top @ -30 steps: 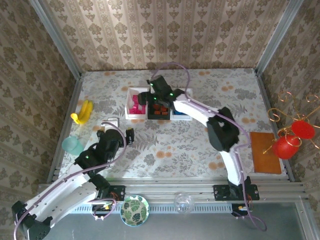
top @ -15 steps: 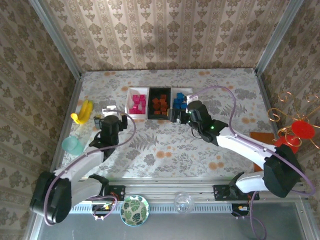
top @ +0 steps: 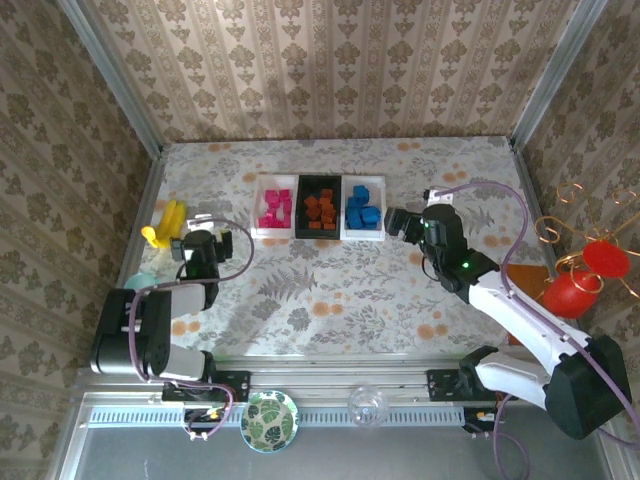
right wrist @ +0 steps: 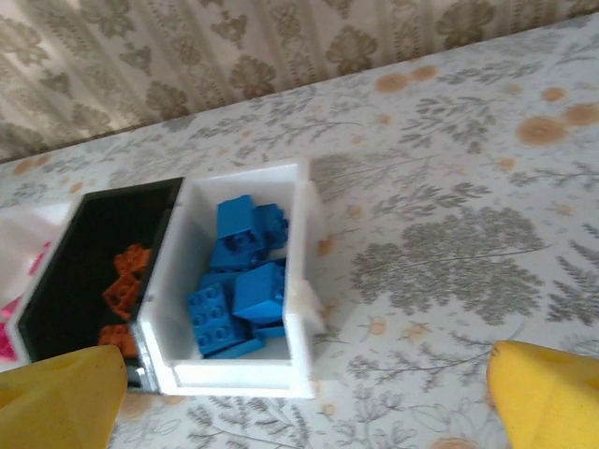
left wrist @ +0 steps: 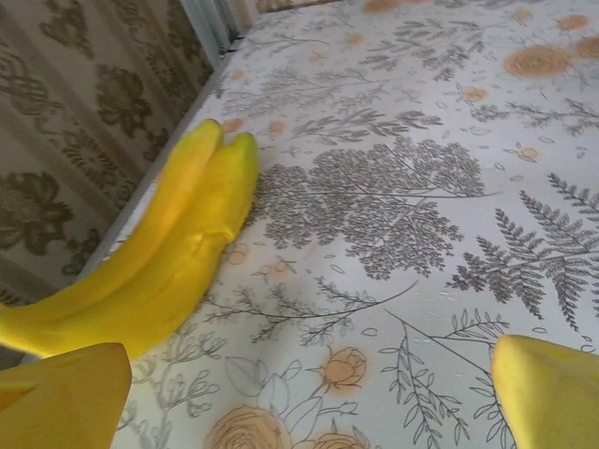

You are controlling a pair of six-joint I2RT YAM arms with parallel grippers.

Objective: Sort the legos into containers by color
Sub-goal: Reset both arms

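Three trays stand in a row on the desk (top: 330,290): pink bricks (top: 274,208) in the left white tray (top: 273,234), orange bricks (top: 320,210) in the black tray (top: 300,205), blue bricks (right wrist: 234,281) in the right white tray (right wrist: 305,271). The left fingers (left wrist: 65,398) are released beside the banana (left wrist: 178,253); the right fingers (right wrist: 543,398) are released near the blue bricks.

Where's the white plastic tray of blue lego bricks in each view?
Top external: white rectangular plastic tray of blue bricks, rightmost of three, far middle of table.
Right wrist: same tray, left of centre.
Left wrist: yellow bananas by the left wall.
Shared landmark: black tray of orange-brown bricks directly left of it.
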